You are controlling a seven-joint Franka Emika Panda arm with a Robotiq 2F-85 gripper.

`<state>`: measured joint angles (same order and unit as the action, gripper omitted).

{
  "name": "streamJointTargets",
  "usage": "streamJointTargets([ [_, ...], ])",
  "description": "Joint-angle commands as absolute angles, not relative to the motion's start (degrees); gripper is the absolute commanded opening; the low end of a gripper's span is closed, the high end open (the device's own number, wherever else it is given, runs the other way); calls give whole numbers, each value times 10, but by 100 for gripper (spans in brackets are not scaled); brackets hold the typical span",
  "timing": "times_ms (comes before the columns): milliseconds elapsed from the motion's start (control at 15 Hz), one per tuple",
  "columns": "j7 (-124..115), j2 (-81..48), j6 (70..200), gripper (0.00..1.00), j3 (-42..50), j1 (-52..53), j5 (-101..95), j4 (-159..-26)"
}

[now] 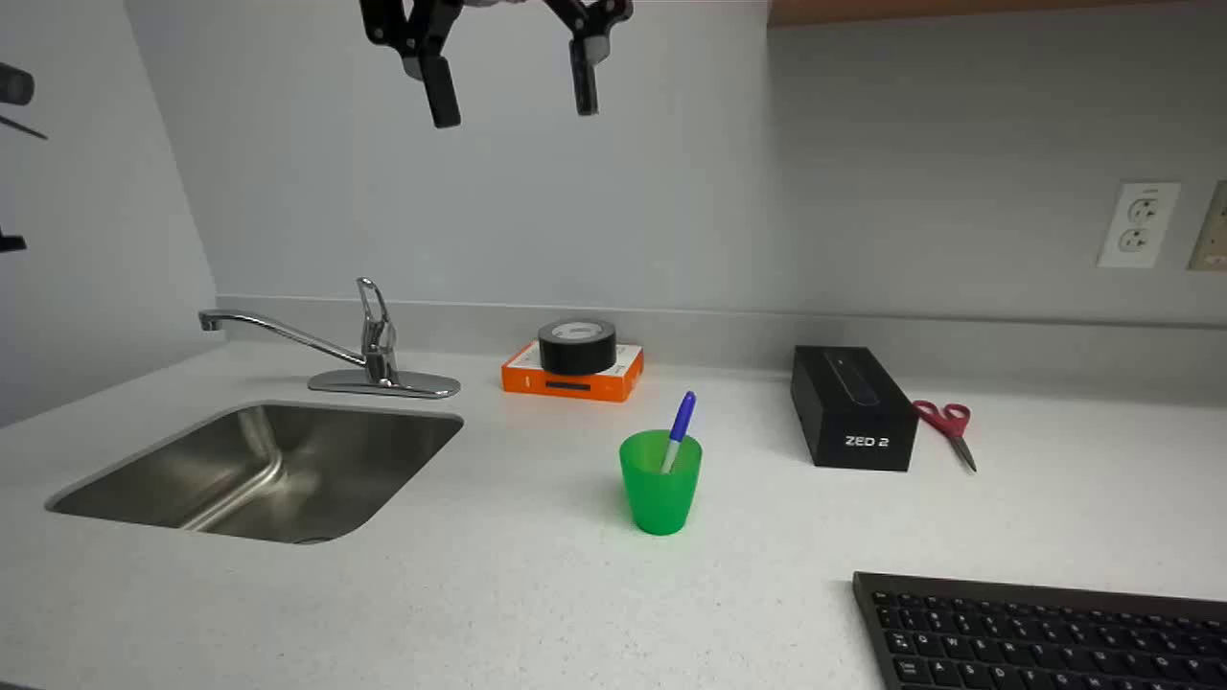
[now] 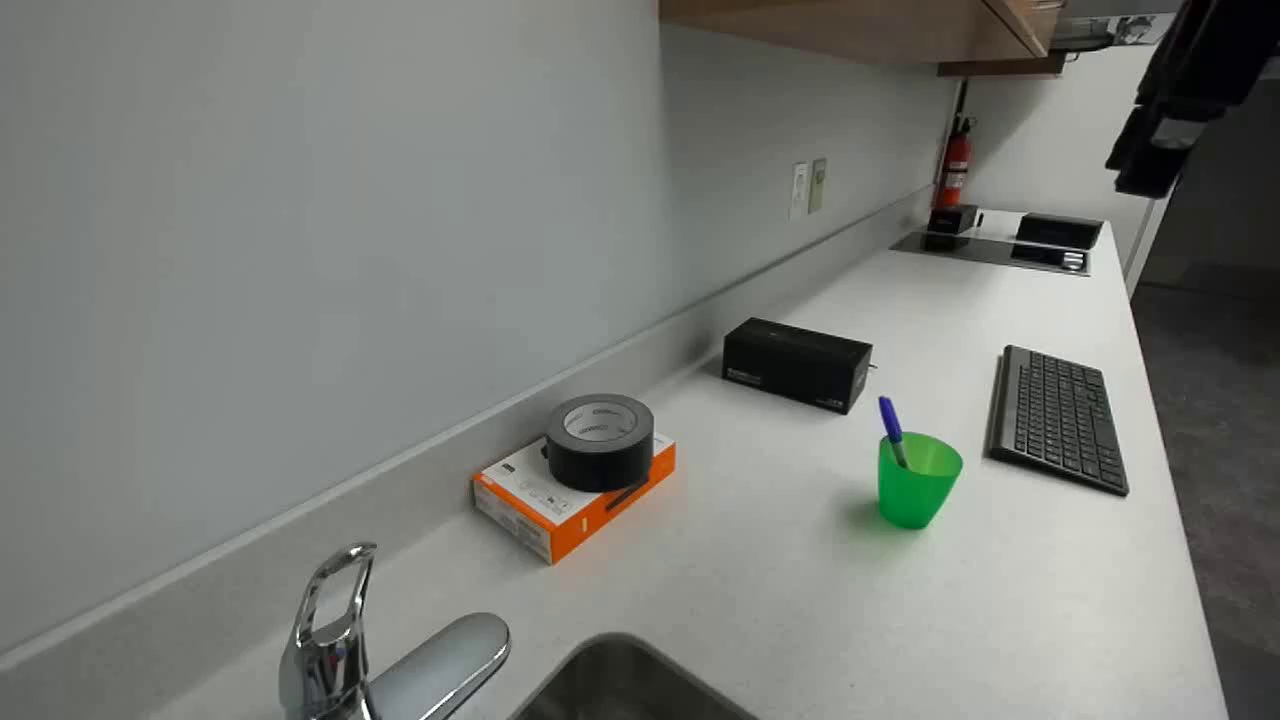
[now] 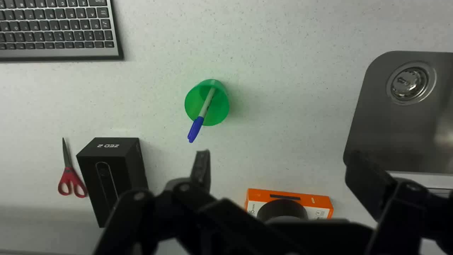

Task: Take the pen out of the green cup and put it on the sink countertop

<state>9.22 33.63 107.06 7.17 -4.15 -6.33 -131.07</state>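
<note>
A pen (image 1: 682,419) with a blue cap and pale body leans in the green cup (image 1: 659,498), cap end up above the rim. The pen (image 2: 890,420) and the upright cup (image 2: 912,500) also show in the other exterior view and in the wrist view, pen (image 3: 196,128) and cup (image 3: 216,115). The white sink countertop (image 1: 537,594) carries the cup, to the right of the sink (image 1: 259,470). My gripper (image 1: 518,119) is high above the counter, fingers wide apart with nothing between them. It also shows in the wrist view (image 3: 278,156) and at the upper right of an exterior view (image 2: 1145,180).
A roll of black tape (image 1: 577,350) sits on an orange and white box (image 1: 575,385) near the back wall. A black box (image 1: 853,412), red scissors (image 1: 949,422) and a black keyboard (image 1: 1045,632) lie right of the cup. A chrome faucet (image 1: 379,345) stands behind the sink.
</note>
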Motion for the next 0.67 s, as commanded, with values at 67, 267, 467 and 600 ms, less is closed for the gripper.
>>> streamJointTargets([
  [67, 92, 335, 1069, 100, 71, -42, -63, -1309],
  [267, 92, 336, 1069, 100, 71, -42, -63, -1309],
  [467, 76, 318, 1089, 100, 65, -48, -73, -1312],
  [600, 74, 294, 1102, 100, 68, -51, -82, -1321],
])
